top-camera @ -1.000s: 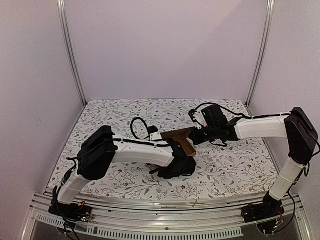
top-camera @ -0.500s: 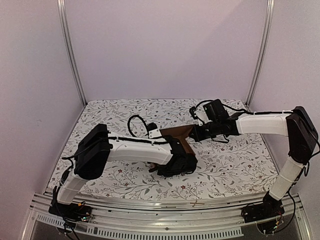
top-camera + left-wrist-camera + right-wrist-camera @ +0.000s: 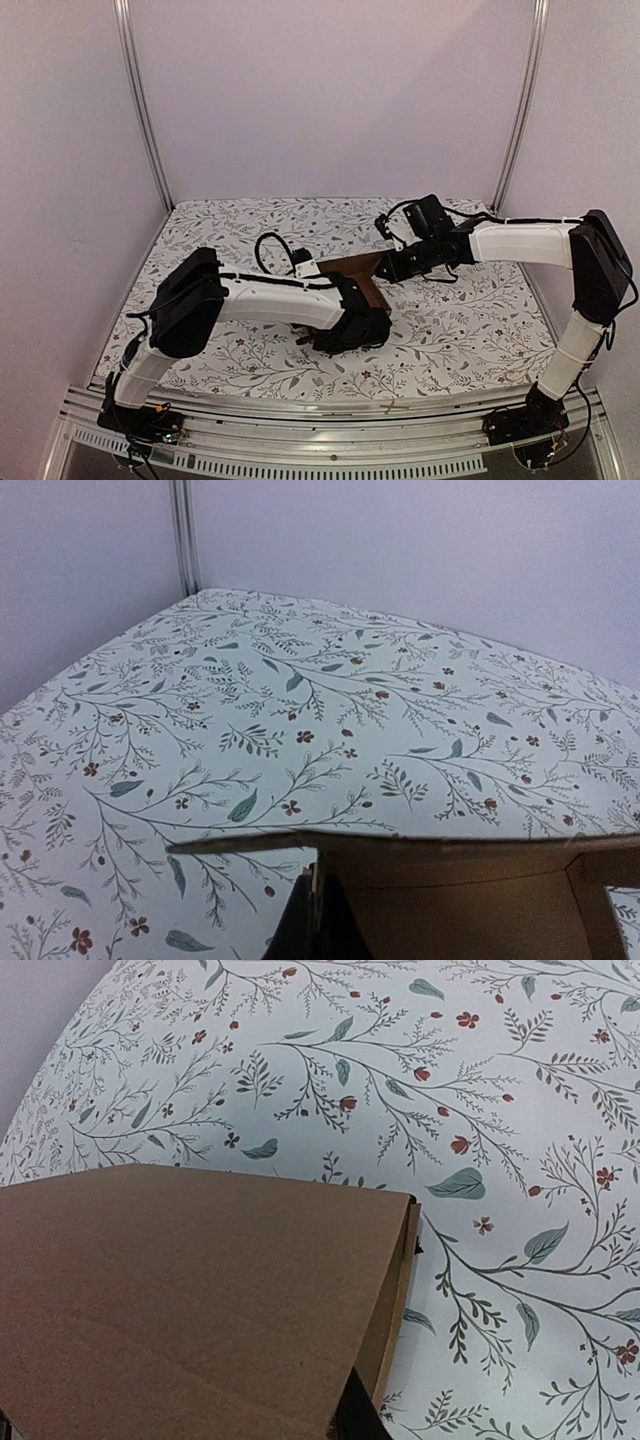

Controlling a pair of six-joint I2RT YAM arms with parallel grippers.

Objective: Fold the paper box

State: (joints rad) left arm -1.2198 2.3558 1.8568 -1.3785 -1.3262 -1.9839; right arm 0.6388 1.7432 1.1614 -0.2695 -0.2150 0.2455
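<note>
The paper box [image 3: 353,268] is plain brown cardboard, held off the flowered table between both arms at mid-table. My left gripper [image 3: 366,306] grips its near lower edge; in the left wrist view the gripper [image 3: 316,922] has its black fingers pinched on a thin cardboard flap, with the box [image 3: 470,900] spreading to the right. My right gripper [image 3: 386,267] holds the box's right end. In the right wrist view the box [image 3: 200,1300] fills the lower left, and the gripper [image 3: 362,1422] shows only one black finger under the box's corner.
The flowered tablecloth [image 3: 450,330] covers the table. White walls and metal posts [image 3: 145,110] close the back and sides. A metal rail [image 3: 330,410] runs along the front edge. A black cable loop [image 3: 272,252] lies behind the left arm.
The right arm has risen a little and the box has stayed in about the same place. The left arm has risen a little. Both grips hold.
</note>
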